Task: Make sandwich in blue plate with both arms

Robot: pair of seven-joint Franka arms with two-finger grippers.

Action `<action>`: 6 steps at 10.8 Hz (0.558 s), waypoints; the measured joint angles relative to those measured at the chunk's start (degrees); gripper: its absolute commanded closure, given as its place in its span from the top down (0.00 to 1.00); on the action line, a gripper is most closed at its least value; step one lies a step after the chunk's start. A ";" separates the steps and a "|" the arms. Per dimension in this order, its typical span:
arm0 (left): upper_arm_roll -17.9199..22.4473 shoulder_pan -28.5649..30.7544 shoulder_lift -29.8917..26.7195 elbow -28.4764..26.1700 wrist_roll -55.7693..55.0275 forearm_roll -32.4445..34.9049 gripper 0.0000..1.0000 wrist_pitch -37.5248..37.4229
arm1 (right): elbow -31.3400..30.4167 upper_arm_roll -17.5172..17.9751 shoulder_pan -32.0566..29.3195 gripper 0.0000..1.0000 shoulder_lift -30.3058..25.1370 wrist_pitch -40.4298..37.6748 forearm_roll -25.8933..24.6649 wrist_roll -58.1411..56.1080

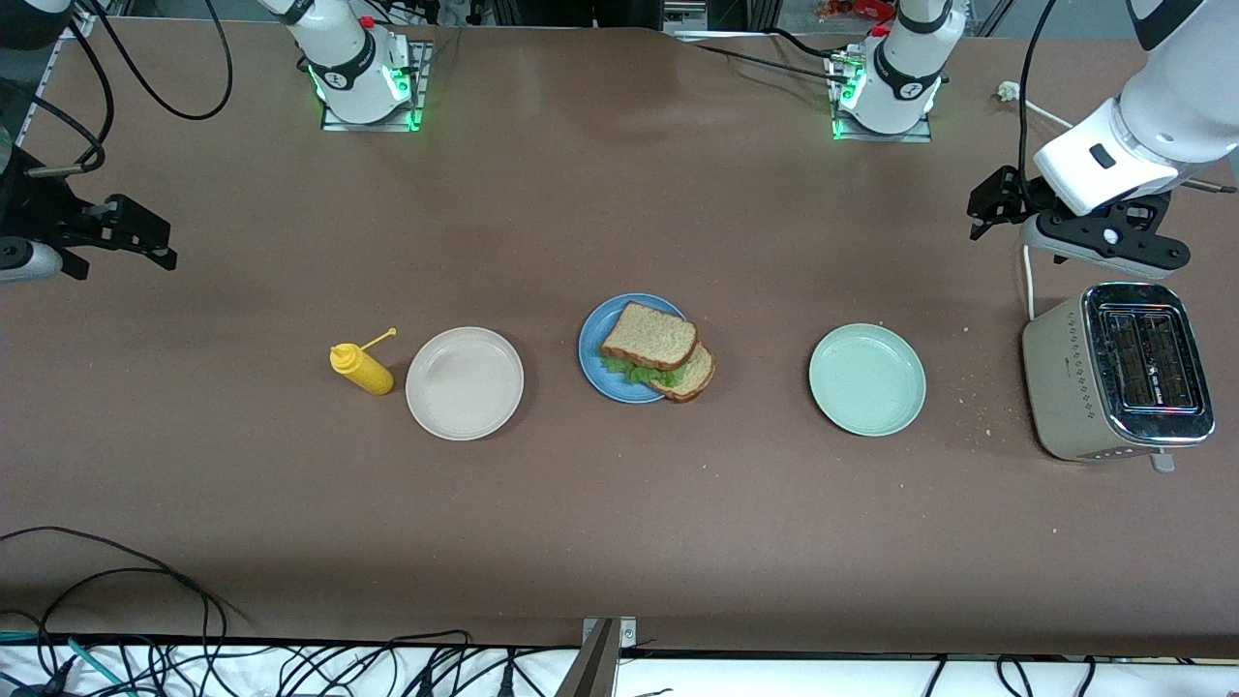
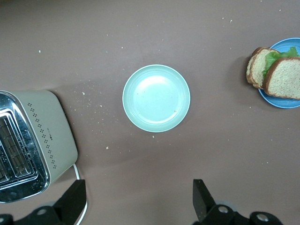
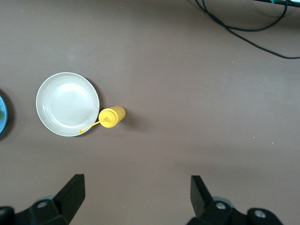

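The left gripper [image 1: 987, 208] hangs in the air over bare counter [image 1: 619, 542] at the left arm's end, high up and off to the side of the toaster [image 1: 1118, 373], its two fingers [image 2: 202, 197] spread wide with nothing between them. The left wrist view shows brown counter between those fingers, the toaster's pale side at one edge, and the pale green plate [image 2: 156, 98] lying flat, apart from both toaster and sandwich, with scattered crumbs around it. The right gripper [image 1: 145, 242] hovers over the counter's edge at the right arm's end, fingers [image 3: 70, 192] likewise parted wide and holding nothing; under it lies open brown surface. Outward from it stand the yellow squeeze bottle [image 1: 363, 368], upright with its nozzle toward the beige plate [image 1: 465, 382], just beside that plate's rim. The blue plate [image 1: 592, 344] sits mid-counter between the beige and pale green plates, well apart from each. On it rests the sandwich [image 1: 658, 353]: the top slice [image 1: 650, 336] sits askew over the lower one, lettuce [image 1: 629, 370] ruffling out at the side nearer the front camera, and the lower slice overhangs the plate's rim toward the left arm's end. A broad strip of bare counter runs between the plates and the front edge, where cables [image 1: 116, 600] trail.
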 measured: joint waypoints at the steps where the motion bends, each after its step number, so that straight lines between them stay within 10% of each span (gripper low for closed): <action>1: 0.07 0.02 0.01 0.00 -0.03 0.00 1.00 -0.04 | 0.40 0.00 0.00 1.00 -0.03 -0.43 0.00 0.00; 6: 0.34 0.06 0.04 0.00 -0.04 0.00 1.00 -0.08 | 0.89 -0.05 -0.02 1.00 0.00 -1.35 -0.30 0.00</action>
